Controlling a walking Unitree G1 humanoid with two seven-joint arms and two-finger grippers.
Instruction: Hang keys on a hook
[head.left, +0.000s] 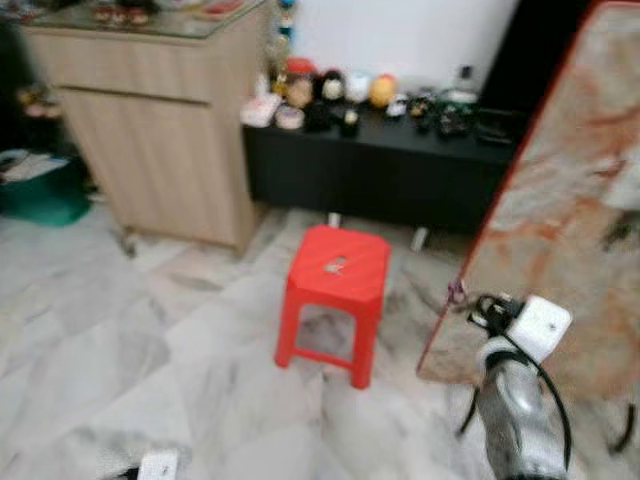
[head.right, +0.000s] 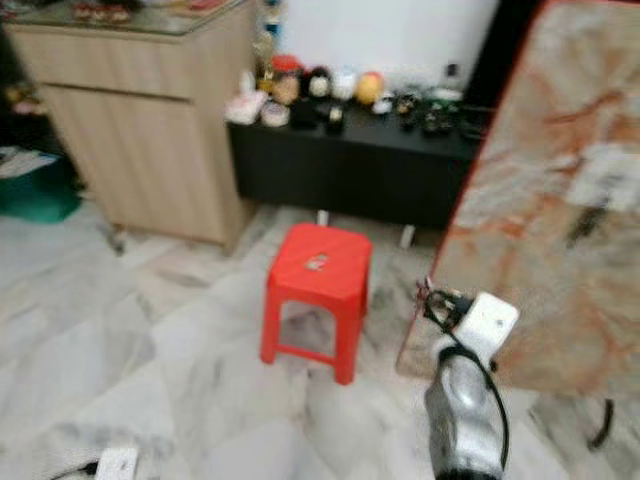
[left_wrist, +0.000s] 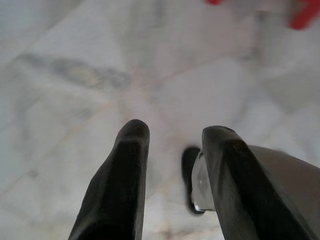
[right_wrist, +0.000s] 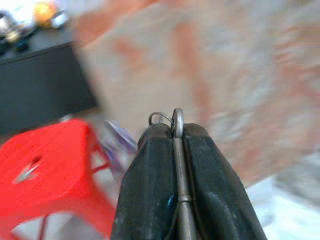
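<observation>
The right gripper (right_wrist: 176, 131) pinches the keys (right_wrist: 172, 120) between closed fingers, ring poking past the tips — toward the marbled panel (head.left: 575, 200) ahead. No hook is discernible in the blur. The left gripper (left_wrist: 172, 150) hangs idle, fingers apart.

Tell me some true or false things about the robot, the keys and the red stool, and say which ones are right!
1. The right gripper is shut on the keys. True.
2. The red stool stands on top of the black cabinet. False: it stands on the marble floor, in front of the black cabinet.
3. The left gripper holds a toy. False: its fingers are apart with nothing between them, above the floor.
4. Small toys sit on the black cabinet. True.
5. The keys already hang on a hook. False: they are in the right gripper, near the edge of a reddish marbled panel.
</observation>
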